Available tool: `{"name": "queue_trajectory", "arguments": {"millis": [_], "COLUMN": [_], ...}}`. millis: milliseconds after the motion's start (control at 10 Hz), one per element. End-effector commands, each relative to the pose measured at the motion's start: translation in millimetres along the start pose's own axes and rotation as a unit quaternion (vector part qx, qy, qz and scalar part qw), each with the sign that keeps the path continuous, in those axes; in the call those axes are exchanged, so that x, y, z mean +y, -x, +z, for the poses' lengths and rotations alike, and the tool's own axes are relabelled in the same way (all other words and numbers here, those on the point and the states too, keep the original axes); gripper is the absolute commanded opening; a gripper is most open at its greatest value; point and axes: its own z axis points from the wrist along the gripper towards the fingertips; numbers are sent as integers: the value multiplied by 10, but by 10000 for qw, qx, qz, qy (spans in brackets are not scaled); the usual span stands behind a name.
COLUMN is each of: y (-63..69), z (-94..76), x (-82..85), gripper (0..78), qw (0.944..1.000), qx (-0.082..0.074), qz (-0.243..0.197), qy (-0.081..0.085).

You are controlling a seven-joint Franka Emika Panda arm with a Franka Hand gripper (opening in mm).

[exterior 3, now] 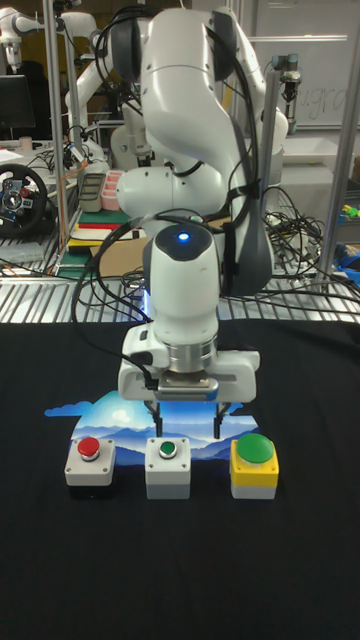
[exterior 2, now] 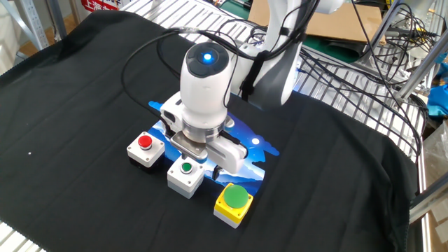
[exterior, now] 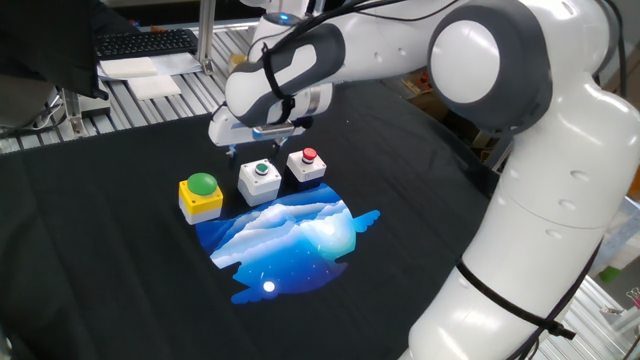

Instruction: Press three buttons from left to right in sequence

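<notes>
- The white Franka arm's two-finger gripper point(exterior 3: 187, 420) hangs pointing down over a row of three push-button boxes; in the tall fixed view its two dark fingers point(exterior 3: 155, 415) stand clearly apart, so it is open and holds nothing.
- Just below the fingertips, between the other two boxes, sits the white box with a small green button point(exterior 3: 167, 466); whether a fingertip touches it cannot be told.
- To one side of the gripper is the yellow box with a big green dome point(exterior: 201, 194), at the left end of the row in one fixed view; on the gripper's other side is the white box with a small red button point(exterior: 307, 165).
- The three boxes stand side by side, close together, on a black cloth point(exterior: 110, 250) that covers the table.
- Under and behind the gripper the cloth carries a bright blue and white printed patch, like a mountain scene point(exterior: 290, 238); the boxes sit along its edge.
- Beyond the cloth, well away from the gripper, a slatted metal tabletop point(exterior 2: 350, 77) shows, with a black keyboard point(exterior: 145, 42), loose black cables point(exterior 2: 364, 42) and brown cardboard point(exterior 2: 336, 24).
- The tall fixed view shows a cluttered laboratory behind the arm, with a steering wheel controller point(exterior 3: 22, 198) and metal frame posts point(exterior 3: 345, 150).
</notes>
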Motion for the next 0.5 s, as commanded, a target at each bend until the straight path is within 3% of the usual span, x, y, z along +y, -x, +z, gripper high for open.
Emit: {"name": "queue_trajectory", "arguments": {"millis": [100, 500], "y": [59, 32], "z": [-37, 12], "x": [-15, 54], "gripper": [774, 774], "qw": [9995, 9994], "qx": [87, 156], "qz": [-292, -314], "qy": [-74, -20]}}
